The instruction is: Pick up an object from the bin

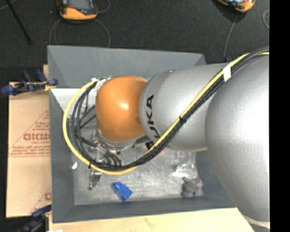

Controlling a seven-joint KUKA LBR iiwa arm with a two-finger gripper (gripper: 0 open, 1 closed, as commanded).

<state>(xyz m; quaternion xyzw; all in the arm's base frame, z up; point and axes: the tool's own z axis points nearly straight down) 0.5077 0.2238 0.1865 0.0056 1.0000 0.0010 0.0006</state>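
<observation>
The floor (136, 27) around the grey bin (127, 59) is dark, almost black, and looks a little rough. Past the bin's far edge, close to its far left corner, an orange and black thing (78, 9) sits on the floor. A second orange and black thing (238, 3) sits past the far right corner. Thin wires (230, 43) run from both across the floor toward the bin. A thin dark stick (20, 25) lies slanted at the far left.

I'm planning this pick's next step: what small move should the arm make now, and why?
Probably a short shift toward the blue block, since it lies closest to the gripper, by the lower wall of the bin in the view; the crumpled clear wrapper and the grey lump lie farther right.
</observation>
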